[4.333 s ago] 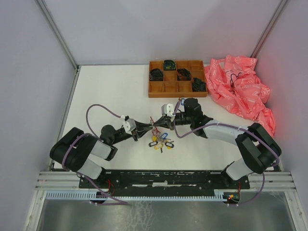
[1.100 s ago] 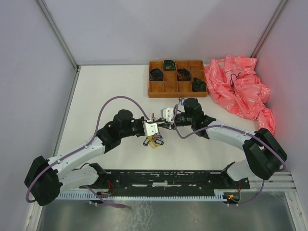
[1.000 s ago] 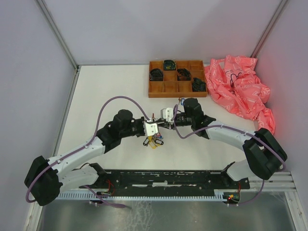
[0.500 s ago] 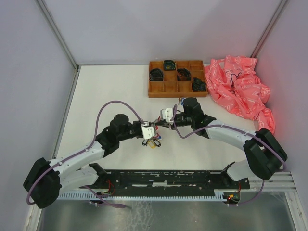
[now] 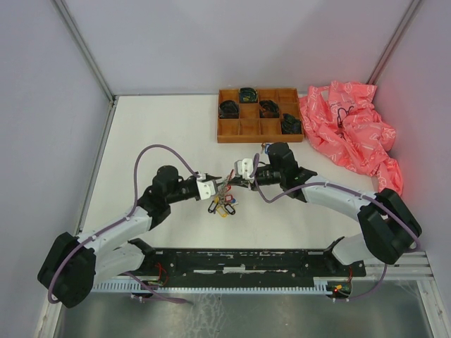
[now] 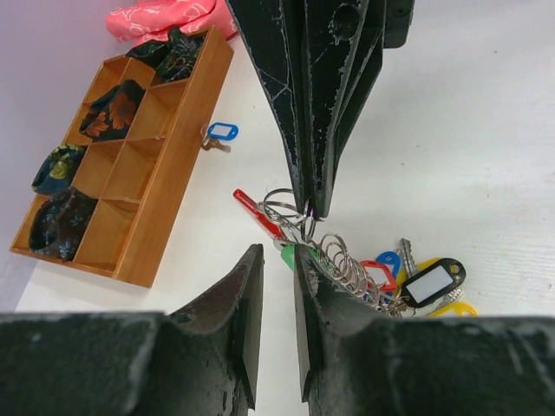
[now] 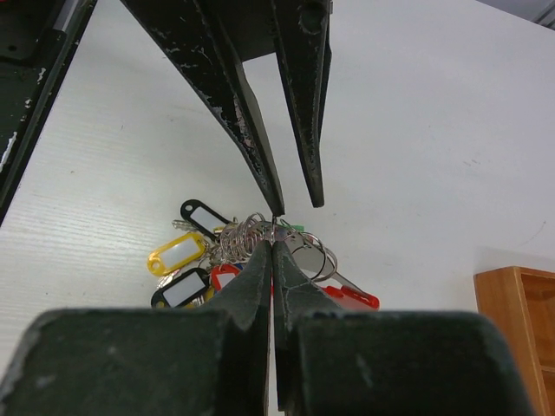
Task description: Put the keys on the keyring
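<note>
The right hand [image 7: 273, 246] was pressed together, pinching the wire of the keyring [image 6: 286, 208] right at its fingertips. The left hand [image 6: 276, 260] faced it tip to tip, fingers slightly spread, gripping nothing, with the ring just beyond them. The keys [image 6: 427, 282], coloured tags and all, trailed from the ring beneath both hands' tips, over the white table [image 6: 486, 130].

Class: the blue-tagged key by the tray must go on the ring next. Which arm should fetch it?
Left. The left gripper is open and empty; the right gripper is shut on the keyring, so it is probably best steadying that. The blue-tagged key lies beside the tray.
</note>
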Available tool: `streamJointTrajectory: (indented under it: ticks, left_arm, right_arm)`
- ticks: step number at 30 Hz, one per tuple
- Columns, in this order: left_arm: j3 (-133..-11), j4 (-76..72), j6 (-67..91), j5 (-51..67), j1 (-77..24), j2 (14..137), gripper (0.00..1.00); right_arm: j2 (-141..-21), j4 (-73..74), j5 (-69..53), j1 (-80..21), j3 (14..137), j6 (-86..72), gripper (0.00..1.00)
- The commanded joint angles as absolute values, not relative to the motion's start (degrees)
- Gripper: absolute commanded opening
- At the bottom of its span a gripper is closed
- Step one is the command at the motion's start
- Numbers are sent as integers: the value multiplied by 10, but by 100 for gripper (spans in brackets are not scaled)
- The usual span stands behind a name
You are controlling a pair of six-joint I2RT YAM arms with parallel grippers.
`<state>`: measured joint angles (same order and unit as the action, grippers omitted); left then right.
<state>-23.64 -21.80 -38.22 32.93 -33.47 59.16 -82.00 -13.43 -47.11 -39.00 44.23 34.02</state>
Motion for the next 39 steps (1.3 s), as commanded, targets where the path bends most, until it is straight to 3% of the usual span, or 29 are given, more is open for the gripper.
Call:
streamJointTrajectory:
  ticks: [1,39]
  left_arm:
    - [-240,-260,-353,368,-331,593,28]
    - [-242,-285,-315,417,-312,618,29]
  right_arm:
    - [-805,-143,-486,-394,464,339,1]
    - [-800,-172,-476,-393,457,325,1]
